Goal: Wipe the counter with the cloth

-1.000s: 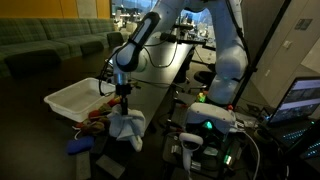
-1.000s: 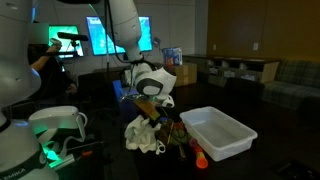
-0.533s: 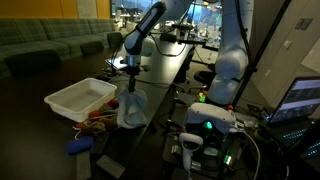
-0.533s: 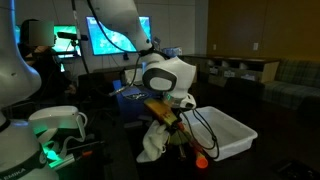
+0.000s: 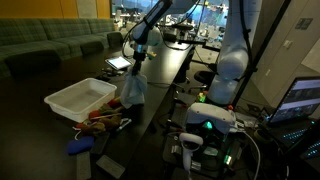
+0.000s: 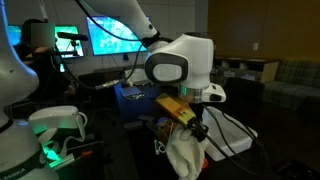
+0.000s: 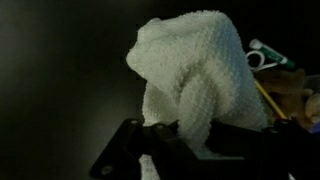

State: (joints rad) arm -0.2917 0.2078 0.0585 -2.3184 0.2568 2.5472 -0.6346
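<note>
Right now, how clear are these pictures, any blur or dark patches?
Wrist view: soft focus, the cloth bright against a near-black background. Both exterior views: dim room, dark counter; in an exterior view the monitors glow brightly.

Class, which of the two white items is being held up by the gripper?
The white cloth, dangling from the gripper; the white bin sits on the counter.

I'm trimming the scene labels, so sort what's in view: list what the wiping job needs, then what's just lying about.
Job: cloth, hanging from the gripper; dark counter.
Lying about: white bin; colourful small items beside it; blue object.
</note>
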